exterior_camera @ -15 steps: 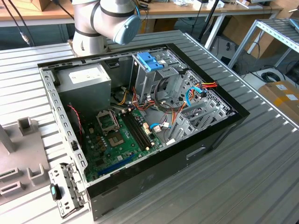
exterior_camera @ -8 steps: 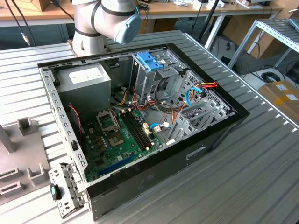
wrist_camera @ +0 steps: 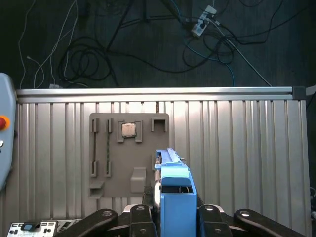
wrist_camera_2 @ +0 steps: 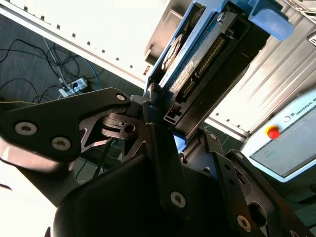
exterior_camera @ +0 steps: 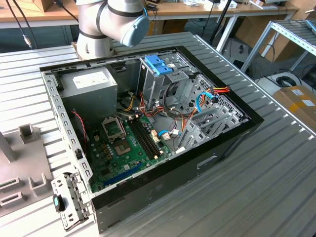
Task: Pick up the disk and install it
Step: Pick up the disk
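My gripper (wrist_camera_2: 165,118) is shut on the disk (wrist_camera_2: 197,61), gripping it at one end so the drive juts out away from the fingers. In the second wrist view I see its dark metal edge, its connector row and a bright blue carrier rail (wrist_camera_2: 269,19). In the first wrist view the disk (wrist_camera: 174,190) shows end-on as a blue block between the black fingers (wrist_camera: 103,219), held above the ribbed metal table (wrist_camera: 237,148). The open computer case (exterior_camera: 232,143) lies in the exterior view, with the arm (exterior_camera: 113,22) rising behind it.
Inside the case are a metal drive cage with a blue latch (exterior_camera: 159,64), a grey power-supply box (exterior_camera: 91,84), a green motherboard (exterior_camera: 123,148) and loose cables. A grey fixture plate (wrist_camera: 129,153) holding a small chip lies on the table. A loose metal bracket (exterior_camera: 71,197) sits by the case's near corner.
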Tool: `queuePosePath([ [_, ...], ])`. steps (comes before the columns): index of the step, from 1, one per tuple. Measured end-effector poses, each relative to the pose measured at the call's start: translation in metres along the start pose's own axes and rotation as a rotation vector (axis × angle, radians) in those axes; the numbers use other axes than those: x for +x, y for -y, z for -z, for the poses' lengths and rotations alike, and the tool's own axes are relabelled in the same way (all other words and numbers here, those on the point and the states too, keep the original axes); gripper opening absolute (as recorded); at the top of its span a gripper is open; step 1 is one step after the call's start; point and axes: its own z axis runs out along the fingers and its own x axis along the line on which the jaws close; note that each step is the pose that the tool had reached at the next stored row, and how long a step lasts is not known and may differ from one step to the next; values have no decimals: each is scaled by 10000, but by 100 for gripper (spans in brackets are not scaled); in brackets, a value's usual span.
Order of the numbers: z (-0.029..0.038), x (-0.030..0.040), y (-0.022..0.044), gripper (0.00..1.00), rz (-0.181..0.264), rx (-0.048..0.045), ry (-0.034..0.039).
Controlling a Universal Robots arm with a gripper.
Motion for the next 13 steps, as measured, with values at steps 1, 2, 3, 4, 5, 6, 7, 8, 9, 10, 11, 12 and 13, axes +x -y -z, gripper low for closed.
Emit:
queuePosePath([
  [1, 0, 0, 6, 37, 0, 0, 0],
  [2, 1, 0, 13, 37, 1, 0, 0],
  [3, 1, 0, 19, 37, 0, -1, 0],
  [4, 1, 0, 25, 37, 0, 0, 0],
  [5, 1, 0, 31, 37, 1, 0, 0],
  [6, 2, -1, 36, 37, 1, 0, 0],
  [7, 2, -1, 43, 37, 0, -1, 0],
  [8, 3, -1, 50, 37, 1, -1, -1],
  [9, 2, -1, 56, 37, 0, 0, 0],
  [10, 3, -1, 61, 37, 0, 0, 0],
  [11, 3, -1, 68, 37, 0, 0, 0],
  [12, 3, -1, 73, 37, 1, -1, 0],
  [13, 4, -2, 83, 37, 0, -1, 0],
])
